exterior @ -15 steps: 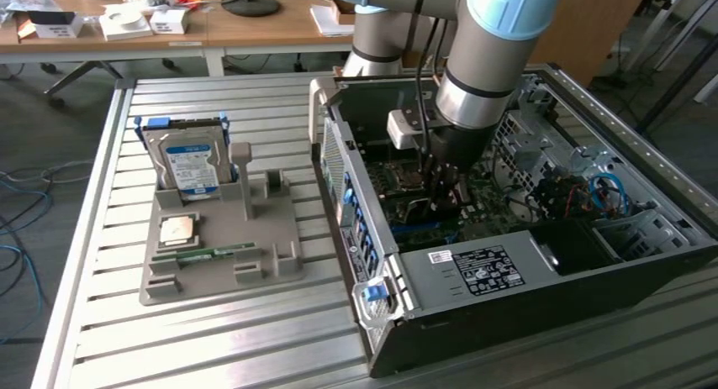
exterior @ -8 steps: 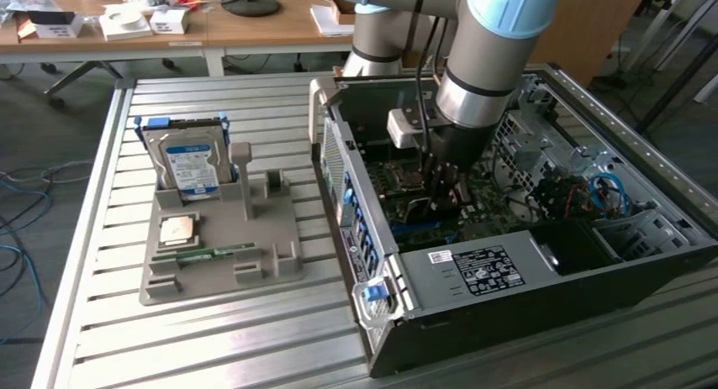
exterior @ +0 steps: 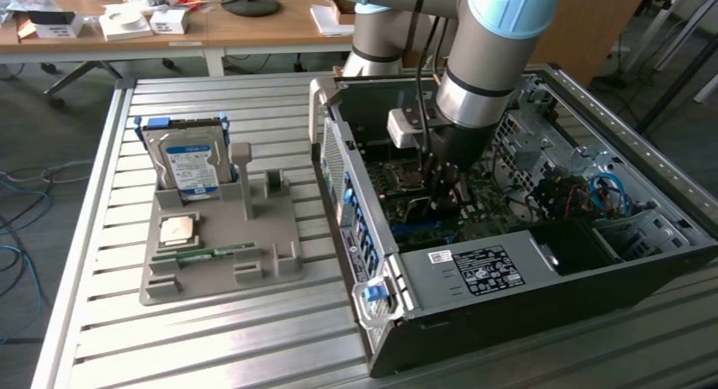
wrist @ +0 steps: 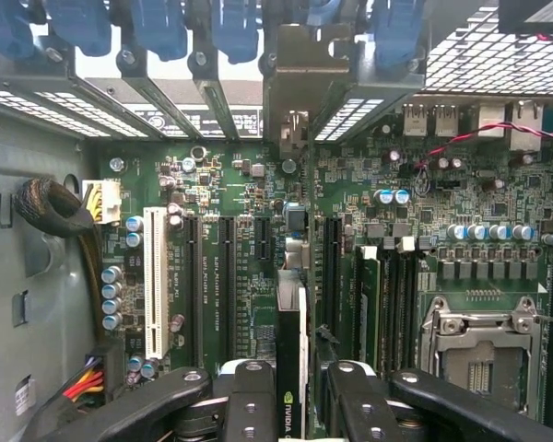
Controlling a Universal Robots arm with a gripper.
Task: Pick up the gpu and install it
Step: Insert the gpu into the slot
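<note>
Dark green gpu held edge-on between black gripper fingers, jaws narrowed onto the card, standing upright over the motherboard among the long expansion slots, metal bracket end reaching toward the rear slot covers. Seen from outside: grey robot arm reaching down into an open black computer case lying on its side on a slatted metal table. Grey parts tray towards the exterior view's left of the case, carrying an upright hard drive, a square processor chip and a narrow memory stick.
</note>
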